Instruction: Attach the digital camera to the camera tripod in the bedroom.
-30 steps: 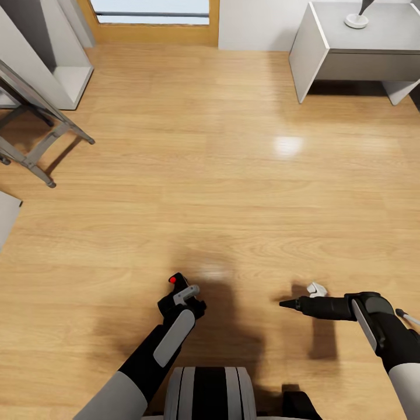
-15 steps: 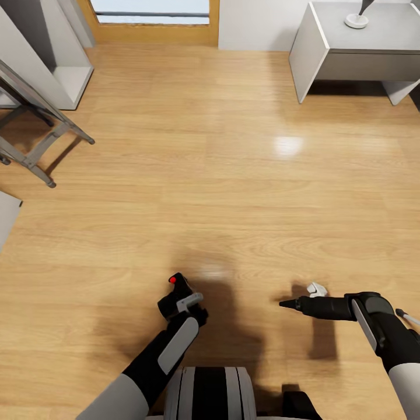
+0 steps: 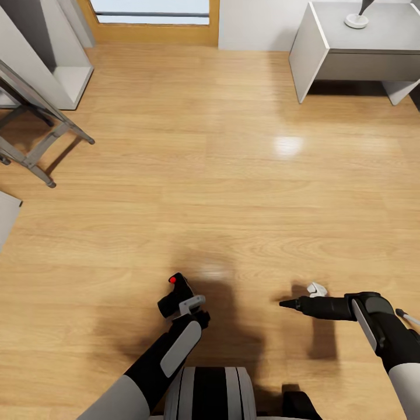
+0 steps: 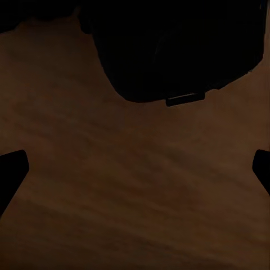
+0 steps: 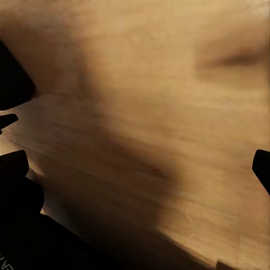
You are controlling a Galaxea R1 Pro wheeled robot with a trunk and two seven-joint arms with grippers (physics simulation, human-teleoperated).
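The digital camera (image 3: 175,291), a small black box with a red button on top, stands on the wood floor just ahead of my base. My left gripper (image 3: 185,303) is right behind it, open. In the left wrist view the camera (image 4: 169,50) is a dark mass beyond the fingertips (image 4: 11,169), which stand wide apart with only shadowed floor between them. My right gripper (image 3: 284,303) hovers low over the floor to the right, open and holding nothing. The camera tripod (image 3: 41,140) shows as grey braced legs at the left edge.
A grey side table (image 3: 356,58) with a white lamp base (image 3: 356,21) stands at the back right. A white shelf unit (image 3: 52,70) and a wood-framed window (image 3: 154,29) are at the back left. The small white piece by my right gripper is part of its wrist mount.
My left arm has drawn back a little toward my base, uncovering more of the camera, which stayed in place. The right arm has not moved.
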